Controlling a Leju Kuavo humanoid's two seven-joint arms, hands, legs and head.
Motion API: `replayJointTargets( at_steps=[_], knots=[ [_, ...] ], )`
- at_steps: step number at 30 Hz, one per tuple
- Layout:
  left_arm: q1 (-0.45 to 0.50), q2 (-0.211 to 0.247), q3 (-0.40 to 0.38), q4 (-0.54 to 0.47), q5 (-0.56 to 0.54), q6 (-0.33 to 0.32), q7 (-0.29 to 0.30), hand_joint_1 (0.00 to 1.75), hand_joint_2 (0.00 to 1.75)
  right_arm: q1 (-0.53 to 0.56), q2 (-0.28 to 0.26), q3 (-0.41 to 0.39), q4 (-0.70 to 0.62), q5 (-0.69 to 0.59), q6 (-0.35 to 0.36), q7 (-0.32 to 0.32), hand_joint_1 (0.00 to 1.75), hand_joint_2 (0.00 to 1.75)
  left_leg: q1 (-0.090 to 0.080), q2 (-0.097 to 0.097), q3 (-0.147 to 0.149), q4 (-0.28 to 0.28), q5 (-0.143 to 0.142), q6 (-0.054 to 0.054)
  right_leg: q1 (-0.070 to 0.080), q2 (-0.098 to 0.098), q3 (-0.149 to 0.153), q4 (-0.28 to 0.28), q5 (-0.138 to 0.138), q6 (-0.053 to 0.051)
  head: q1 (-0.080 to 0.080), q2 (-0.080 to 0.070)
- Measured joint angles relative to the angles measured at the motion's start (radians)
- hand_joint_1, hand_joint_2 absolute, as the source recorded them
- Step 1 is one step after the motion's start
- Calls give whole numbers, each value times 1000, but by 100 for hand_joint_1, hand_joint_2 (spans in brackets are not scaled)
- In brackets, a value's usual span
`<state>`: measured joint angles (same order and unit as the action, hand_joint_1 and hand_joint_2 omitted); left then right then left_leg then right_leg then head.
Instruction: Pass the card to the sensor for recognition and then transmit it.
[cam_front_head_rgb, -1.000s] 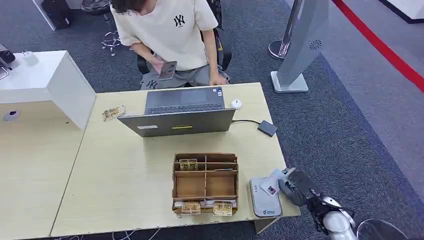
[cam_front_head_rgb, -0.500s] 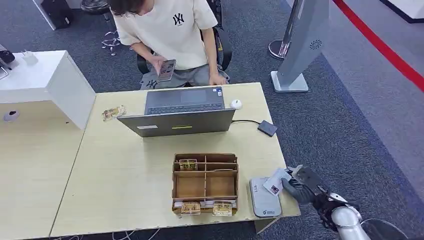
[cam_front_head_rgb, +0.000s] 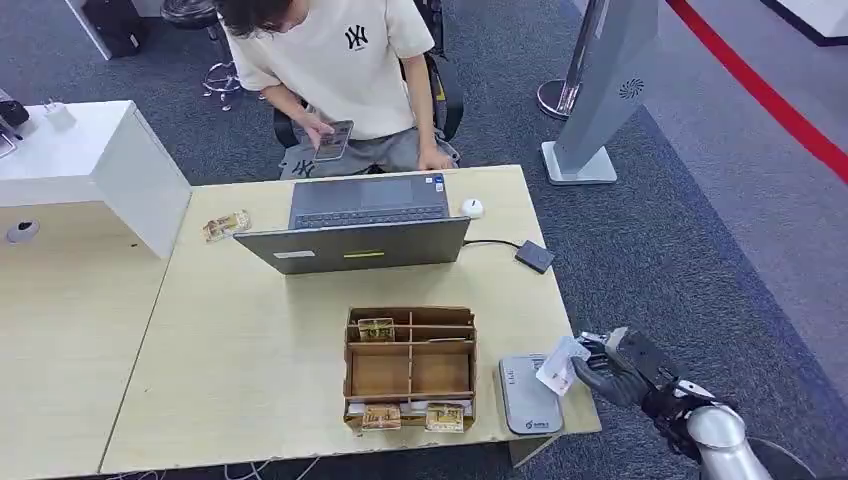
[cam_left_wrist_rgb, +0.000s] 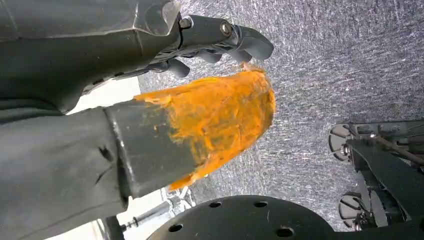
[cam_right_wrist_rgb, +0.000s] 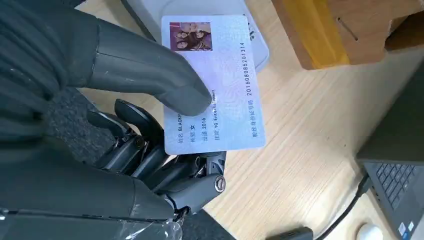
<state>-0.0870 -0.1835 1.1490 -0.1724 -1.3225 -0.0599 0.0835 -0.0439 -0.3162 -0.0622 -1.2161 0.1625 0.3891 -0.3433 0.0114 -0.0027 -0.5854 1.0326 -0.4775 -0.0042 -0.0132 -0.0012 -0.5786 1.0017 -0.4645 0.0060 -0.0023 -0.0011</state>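
**Pinching a thin card beside the reader**

Holding the card (cam_right_wrist_rgb: 212, 82) tilted, the right hand (cam_front_head_rgb: 610, 372) has its thumb pressed on the printed face and its dark fingers (cam_right_wrist_rgb: 145, 150) folded under the back, so the grip sits on the end away from the photo. The photo end juts free beyond the thumb tip. In the head view the card (cam_front_head_rgb: 561, 364) stands tilted in that hand at the counter's edge, its free end just beside or over the rim of the grey reader (cam_front_head_rgb: 528, 394); whether the two touch cannot be told.

By its look the card is light, stiff plastic with a glossy face. That probably makes it slippery under the smooth thumb, and a pinch this close to one end could let it pivot or slide if it is jolted. A hold nearer the middle, thumb squarely opposite the fingers, would likely steady it, while leaving enough free face for the reader.

Past the reader stands the wooden tray (cam_front_head_rgb: 410, 368), then a laptop (cam_front_head_rgb: 355, 240), with a person (cam_front_head_rgb: 335, 60) seated behind the counter (cam_front_head_rgb: 250, 340).

The left hand (cam_left_wrist_rgb: 150, 100) hangs over carpet holding nothing, its fingers open.
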Motion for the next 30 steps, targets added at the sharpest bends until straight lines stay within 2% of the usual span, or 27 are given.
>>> replayJointTargets(
  at_steps=[14,21,25,30],
  knots=[
    [0,0,0,0,4,5,3,0,0,19,-82,148,-165,132,-29,48,175,175,0,0,0,0,0,0,0,0,0,0,0,0,0,0],
    [0,0,0,0,4,5,3,0,0,19,-84,150,-167,135,-30,48,175,175,0,0,0,0,0,0,0,0,0,0,0,0,0,0],
    [0,0,0,0,3,6,10,0,0,14,-114,237,-211,197,-69,70,175,175,0,0,0,0,0,0,0,0,0,0,0,0,0,0],
    [0,0,0,0,3,6,12,0,0,-3,-115,261,-197,212,-96,80,175,175,0,0,0,0,0,0,0,0,0,0,0,0,0,0]
  ],
)
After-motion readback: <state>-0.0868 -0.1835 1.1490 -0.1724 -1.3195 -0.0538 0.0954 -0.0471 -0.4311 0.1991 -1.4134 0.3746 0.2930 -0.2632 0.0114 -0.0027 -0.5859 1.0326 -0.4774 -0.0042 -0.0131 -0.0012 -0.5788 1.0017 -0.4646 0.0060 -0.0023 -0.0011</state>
